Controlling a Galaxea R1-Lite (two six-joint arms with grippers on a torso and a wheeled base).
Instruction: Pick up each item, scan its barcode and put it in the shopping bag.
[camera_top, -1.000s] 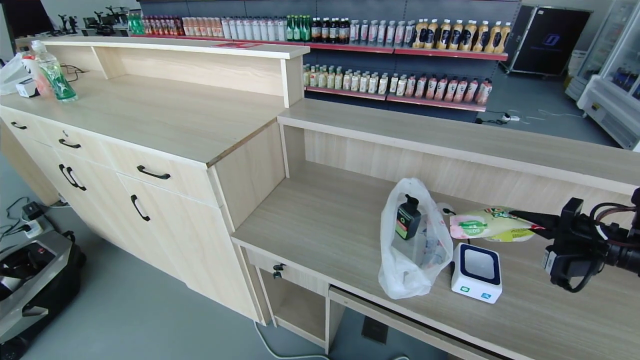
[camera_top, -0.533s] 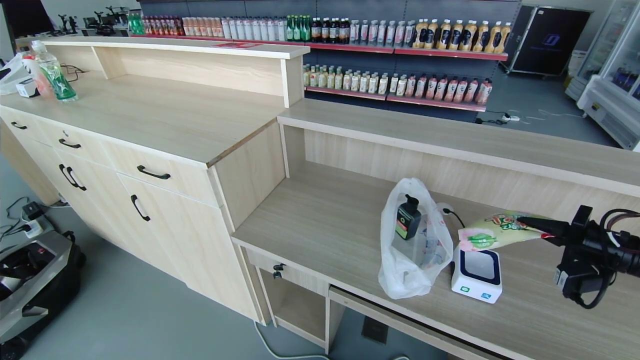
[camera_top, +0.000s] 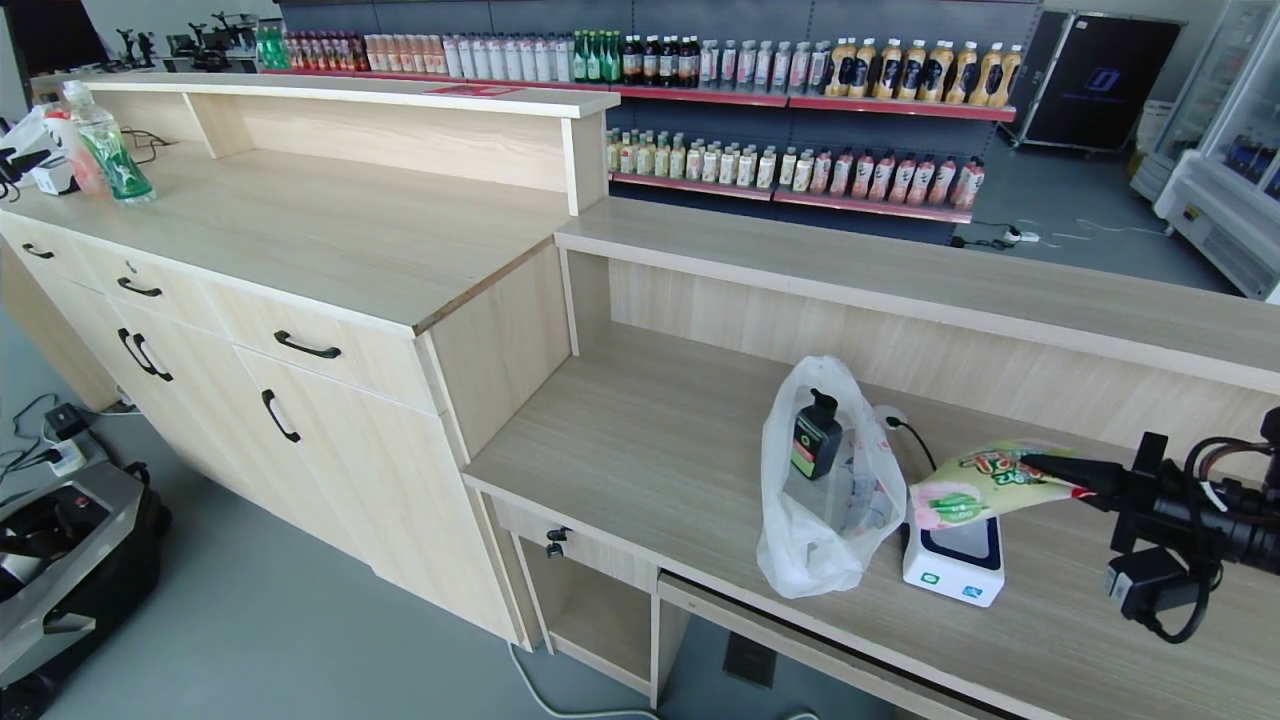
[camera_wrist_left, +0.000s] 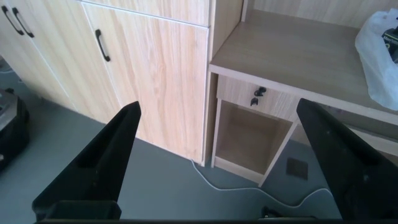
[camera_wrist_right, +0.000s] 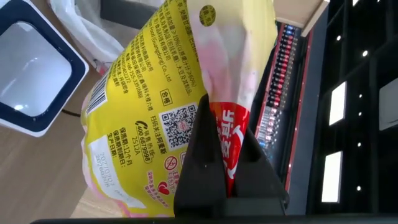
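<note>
Because the right gripper (camera_top: 1050, 468) has its fingers pinched only on the end seam of the snack packet (camera_top: 975, 482), which droops just above the scanner (camera_top: 955, 570), it may slip or swing. That would hide the barcode (camera_wrist_right: 94, 101) or clip the shopping bag (camera_top: 830, 500) beside the scanner.

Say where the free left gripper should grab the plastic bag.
Probably the thin top loop of the plastic bag, from above on its left side: the bag stands upright, while the right gripper with the snack packet crowds the other side.
</note>
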